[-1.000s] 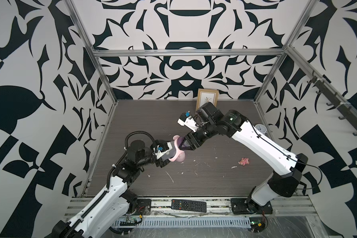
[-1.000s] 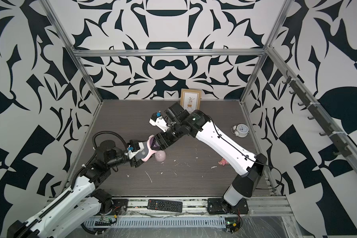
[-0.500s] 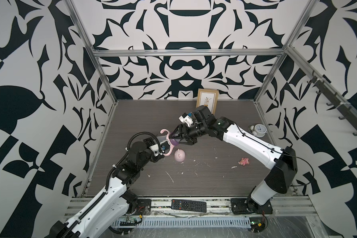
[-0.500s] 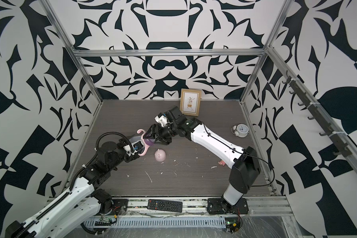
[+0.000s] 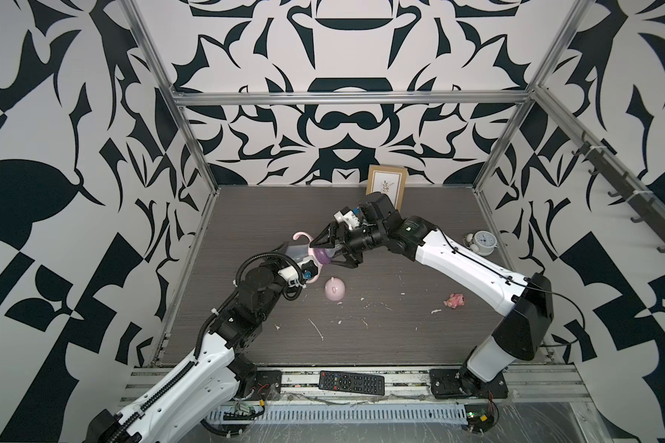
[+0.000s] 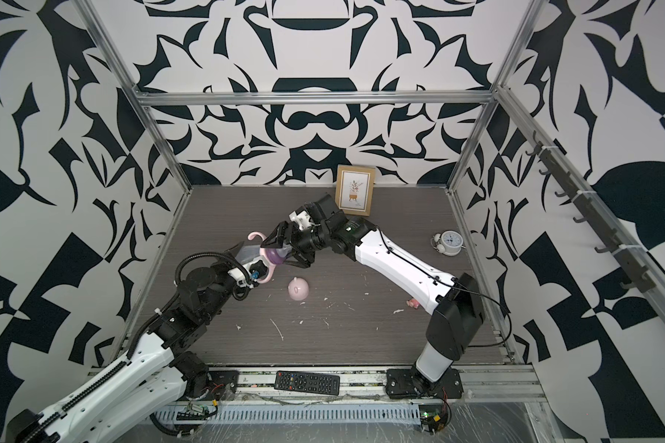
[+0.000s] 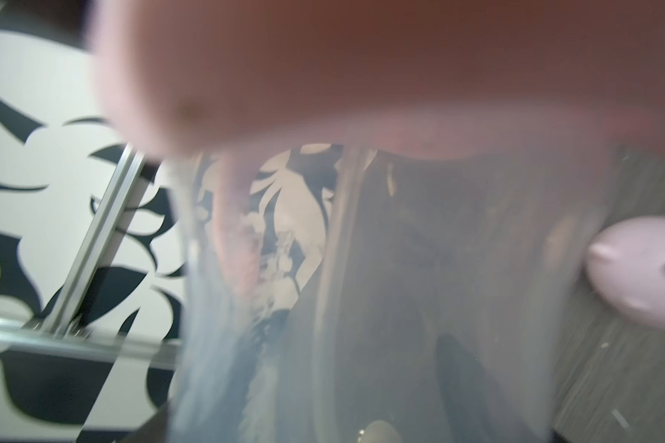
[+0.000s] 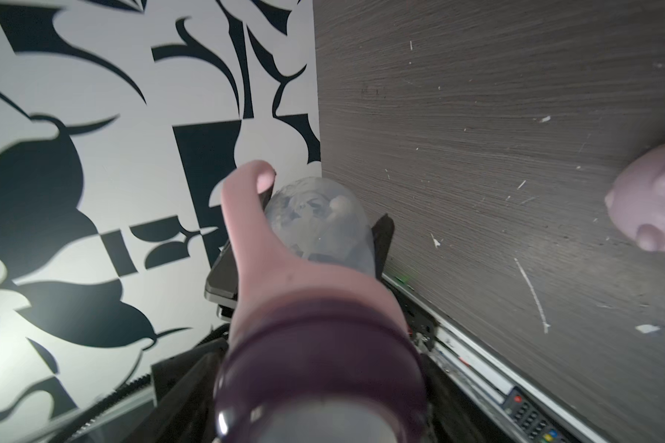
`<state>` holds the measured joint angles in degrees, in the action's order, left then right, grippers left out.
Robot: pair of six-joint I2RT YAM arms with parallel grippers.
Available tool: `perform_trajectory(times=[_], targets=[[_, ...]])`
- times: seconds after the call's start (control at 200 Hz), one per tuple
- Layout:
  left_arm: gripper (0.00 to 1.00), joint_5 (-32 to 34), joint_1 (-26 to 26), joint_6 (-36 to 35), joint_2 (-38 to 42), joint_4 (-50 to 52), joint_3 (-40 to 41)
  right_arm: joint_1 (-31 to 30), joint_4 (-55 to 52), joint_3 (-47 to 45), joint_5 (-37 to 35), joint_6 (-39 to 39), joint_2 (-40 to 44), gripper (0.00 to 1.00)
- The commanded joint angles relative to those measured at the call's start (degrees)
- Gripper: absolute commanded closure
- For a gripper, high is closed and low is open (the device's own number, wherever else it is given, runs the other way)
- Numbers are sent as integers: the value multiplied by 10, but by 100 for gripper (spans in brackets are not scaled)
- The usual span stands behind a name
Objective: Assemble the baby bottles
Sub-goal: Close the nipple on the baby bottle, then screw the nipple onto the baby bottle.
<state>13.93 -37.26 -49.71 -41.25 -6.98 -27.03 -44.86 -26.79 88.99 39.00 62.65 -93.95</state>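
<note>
Bottle [image 5: 295,250] is held up off the table [image 5: 400,337] on a slant, just behind the cap [image 5: 335,288] and toward the left arm's side of it in both top views. It's clamped across the body by the left gripper [image 5: 298,257]. Handle ring [image 5: 302,235] and purple collar [image 5: 319,254] are seated on the neck, which is pointed at the right gripper [image 5: 325,254]. That one's jaws are spread either side of the collar, and whether it's actually being pinched can't be told. Cap is parked dome up on the table, apart from both grippers.

Inside the bottle, only smeary shapes can be made out through the wall in the left wrist view, so the contents can't be called.

In the right wrist view the bottle is shown end-on past the collar, with one ring loop alongside. The left fingers [image 8: 384,237] are seen on both sides of the body there, which isn't clear in the top views. Clock [image 5: 483,242] and toy [image 5: 455,300] are only caught in the top views, well off to the right-arm side of the cap.
</note>
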Motion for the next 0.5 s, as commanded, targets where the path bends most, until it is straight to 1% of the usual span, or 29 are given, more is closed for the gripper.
perform_trajectory(times=[0.0,0.16,0.2,0.285,0.33,0.395,0.445,0.495], targets=[[100,-115,-20,45,-8,-12,-41,4,-101,42,-30,-167,63,2],[100,-241,9,121,-23,30,-51,65,-217,58,-66,-284,147,2],[100,-267,12,136,-27,32,-51,72,-252,70,-76,-314,156,1],[100,-321,17,157,-36,51,-61,75,-329,107,-99,-408,164,1],[100,-356,20,166,-42,66,-68,73,-352,114,-103,-451,169,3],[100,-418,26,177,-56,93,-83,47,-364,111,-131,-519,184,8],[100,-465,29,186,-69,113,-96,5,-358,100,-174,-565,200,10],[100,-512,31,190,-82,137,-110,-50,-347,87,-220,-611,213,11]])
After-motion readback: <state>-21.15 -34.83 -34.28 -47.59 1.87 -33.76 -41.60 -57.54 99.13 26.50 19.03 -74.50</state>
